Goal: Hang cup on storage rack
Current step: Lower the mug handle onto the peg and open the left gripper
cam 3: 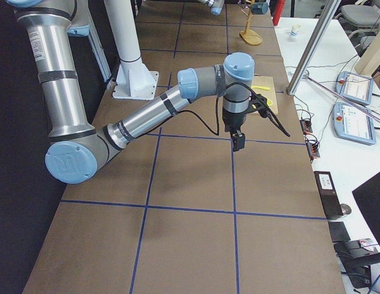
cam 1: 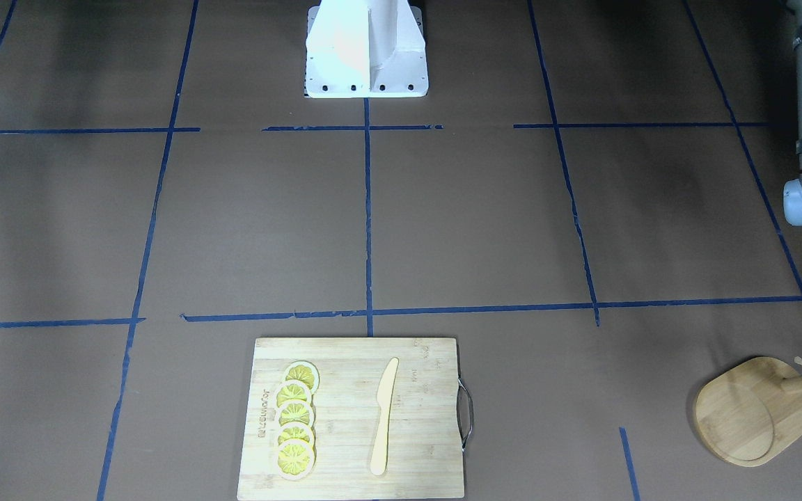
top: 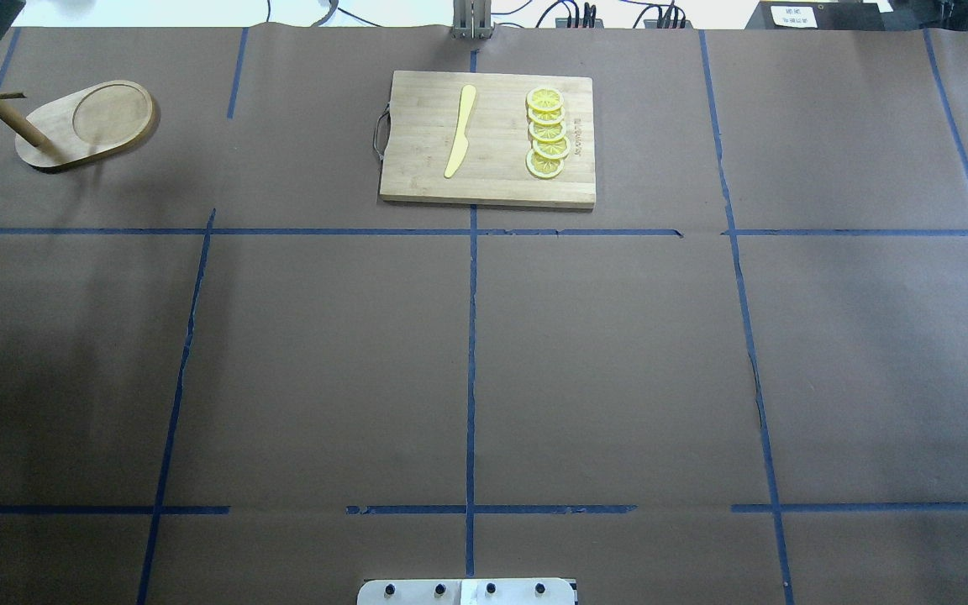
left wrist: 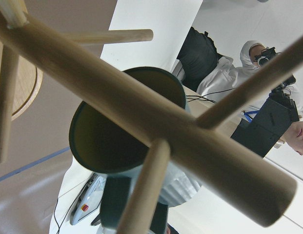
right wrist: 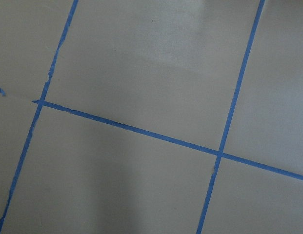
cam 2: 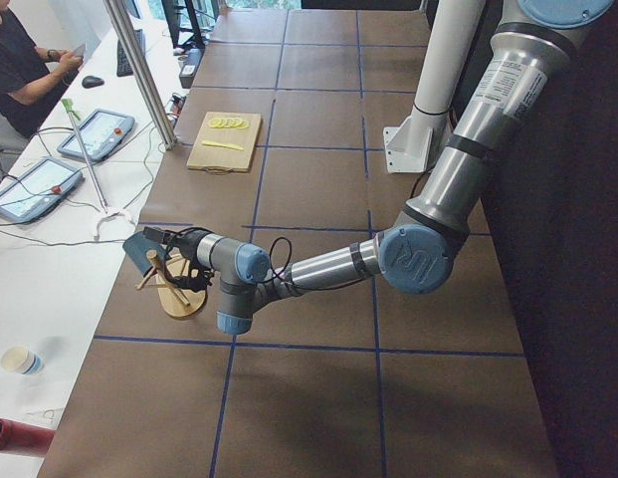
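The cup, dark grey-blue with a yellow inside, fills the left wrist view mouth-on, right behind the post and pegs of the storage rack. One dark finger lies against the cup's wall, but my left gripper is open. In the exterior left view the cup is at the rack's top. The rack's oval base stands at the far left of the table. My right gripper hangs above bare table; I cannot tell whether it is open or shut.
A bamboo cutting board with several lemon slices and a yellow knife lies at the far middle. Blue tape lines cross the brown table. The robot base is at the near edge. Operators sit beyond the table's far side.
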